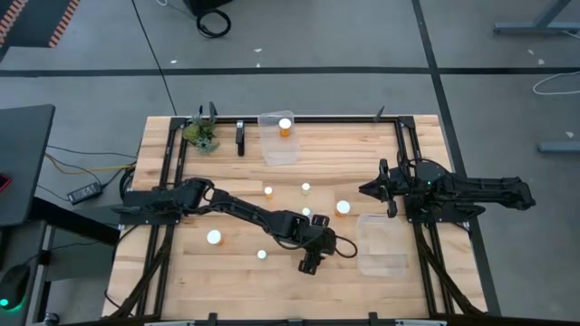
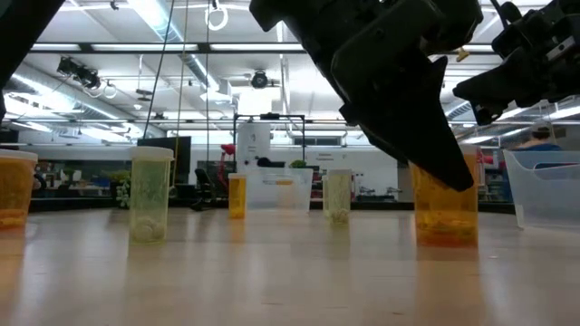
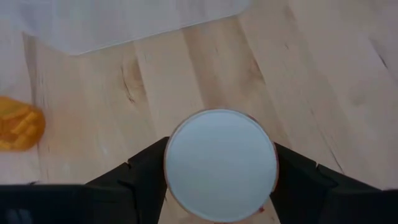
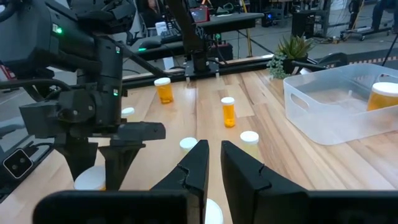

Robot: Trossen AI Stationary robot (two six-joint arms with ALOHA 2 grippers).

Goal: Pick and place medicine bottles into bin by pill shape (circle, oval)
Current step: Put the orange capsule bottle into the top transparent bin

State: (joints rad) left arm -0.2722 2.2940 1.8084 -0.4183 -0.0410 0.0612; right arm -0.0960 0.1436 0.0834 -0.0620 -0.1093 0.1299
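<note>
My left gripper (image 1: pixel 312 257) reaches to the table's near middle, closing on a wide amber medicine bottle with a white cap (image 3: pixel 221 165); the low view shows its body (image 2: pixel 444 213) standing on the wood. My right gripper (image 1: pixel 366 190) hovers slightly open and empty above the table's right half, clear of everything. Loose bottles stand on their bases: a wide one (image 1: pixel 214 237) at the near left, narrow ones (image 1: pixel 261 254) (image 1: pixel 268 191) (image 1: pixel 305 187), and a wide one (image 1: pixel 343 207) by the right gripper. One bottle (image 1: pixel 285 125) stands in the far clear bin (image 1: pixel 272 149). My left gripper has the bottle between its two fingers at the rim of the white cap (image 3: pixel 173 163), one finger (image 3: pixel 146 174) on each side. The fingers come from above, pointing down. The bottle stands upright with its base on the table (image 2: pixel 444 241).
A second clear bin (image 1: pixel 382 246) sits on the near right, just right of the left gripper. A small green plant (image 1: pixel 201 134) stands at the far left corner. Black frame rails (image 1: pixel 412 158) run along the table's sides.
</note>
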